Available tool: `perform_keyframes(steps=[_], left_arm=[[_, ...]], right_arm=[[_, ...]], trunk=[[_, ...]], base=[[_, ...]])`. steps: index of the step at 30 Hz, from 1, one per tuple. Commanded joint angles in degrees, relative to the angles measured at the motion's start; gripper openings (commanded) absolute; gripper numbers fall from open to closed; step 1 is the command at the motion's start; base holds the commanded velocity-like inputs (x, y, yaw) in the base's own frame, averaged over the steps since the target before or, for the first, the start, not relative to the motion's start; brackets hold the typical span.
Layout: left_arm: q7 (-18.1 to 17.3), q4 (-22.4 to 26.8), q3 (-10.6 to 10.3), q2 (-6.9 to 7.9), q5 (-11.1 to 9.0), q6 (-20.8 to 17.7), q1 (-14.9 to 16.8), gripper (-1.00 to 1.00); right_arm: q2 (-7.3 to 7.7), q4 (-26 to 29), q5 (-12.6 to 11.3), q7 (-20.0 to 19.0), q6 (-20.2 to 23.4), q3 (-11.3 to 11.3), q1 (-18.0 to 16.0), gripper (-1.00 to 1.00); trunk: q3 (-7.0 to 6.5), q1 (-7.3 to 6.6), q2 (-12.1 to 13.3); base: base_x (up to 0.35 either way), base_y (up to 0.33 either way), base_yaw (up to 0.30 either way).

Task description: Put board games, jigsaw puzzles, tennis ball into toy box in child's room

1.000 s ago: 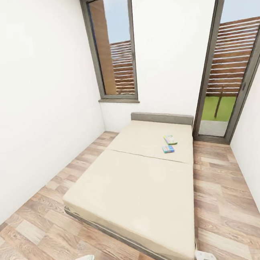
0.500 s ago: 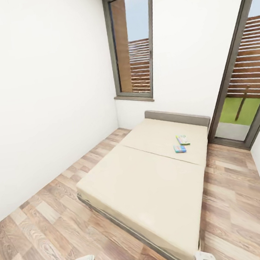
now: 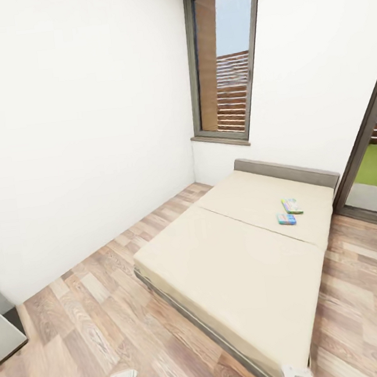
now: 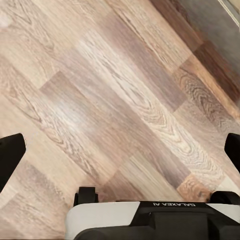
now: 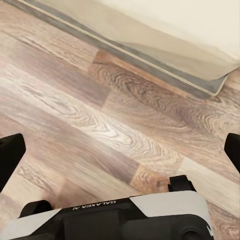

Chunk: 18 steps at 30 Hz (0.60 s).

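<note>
Meanwhile, robot in transit across child's room, no toy yet collected. Far left: grey furniture edge [image 3: 6,332]. Centre: bed [image 3: 244,264]. Far right on mattress: two board games [image 3: 287,219] [image 3: 292,206], just apart. Next move likely: keep turning left, toward grey furniture. Left gripper [image 4: 120,150], right gripper [image 5: 120,150]: jaws wide, empty, above wood floor [image 3: 88,334].
</note>
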State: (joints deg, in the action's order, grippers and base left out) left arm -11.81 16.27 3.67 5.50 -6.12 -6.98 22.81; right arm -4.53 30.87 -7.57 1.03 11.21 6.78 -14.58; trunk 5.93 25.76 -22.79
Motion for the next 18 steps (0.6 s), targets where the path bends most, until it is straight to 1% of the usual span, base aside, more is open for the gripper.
perform_keyframes(steps=[1, 5, 10, 18], left_arm=[[-0.3, 0.1, 0.4, -0.03, -0.6, -0.6, 0.0, 1.00], [-0.3, 0.1, 0.4, -0.04, -0.6, -0.6, 0.0, 1.00], [-0.3, 0.1, 0.4, -0.05, -0.6, -0.6, 0.0, 1.00], [-0.3, 0.1, 0.4, -0.05, -0.6, -0.6, 0.0, 1.00]], right_arm=[[-0.04, 0.2, -0.6, 0.1, 0.3, 0.2, 0.0, 1.00], [-0.04, 0.2, -0.6, 0.1, 0.3, 0.2, 0.0, 1.00], [-0.06, 0.2, -0.6, 0.1, 0.3, 0.1, 0.0, 1.00], [-0.11, 0.2, -0.6, 0.1, 0.3, 0.1, 0.0, 1.00]], trunk=[[0.13, 0.02, -0.1], [0.13, 0.02, -0.1], [0.13, 0.02, -0.1], [0.13, 0.02, -0.1]], base=[[-0.147, -0.001, 0.291], [-0.180, -0.008, 0.291], [-0.158, -0.074, 0.291], [-0.042, -0.036, 0.291]])
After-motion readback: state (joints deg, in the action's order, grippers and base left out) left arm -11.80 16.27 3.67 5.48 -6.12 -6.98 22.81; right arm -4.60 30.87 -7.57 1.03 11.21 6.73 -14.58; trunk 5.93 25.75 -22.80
